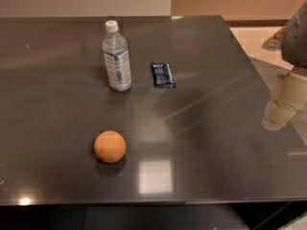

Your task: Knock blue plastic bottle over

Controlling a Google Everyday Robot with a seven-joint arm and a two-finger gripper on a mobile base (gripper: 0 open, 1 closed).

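Looking across a dark, glossy bench (201, 143). Finding an orange ball (110, 146) nearest, left of centre. Spotting the cream gripper (277, 116) hanging over the bench's right edge, well apart from everything else; failing to make out the jaws as parted or closed. Seeing the blue plastic bottle (116, 56) standing upright farther back, white cap on, with a flat dark blue packet (162, 75) lying just to its right, not touching.

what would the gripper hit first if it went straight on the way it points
Probably the bare table just below it; the gripper at the right edge points downward, far from the bottle.
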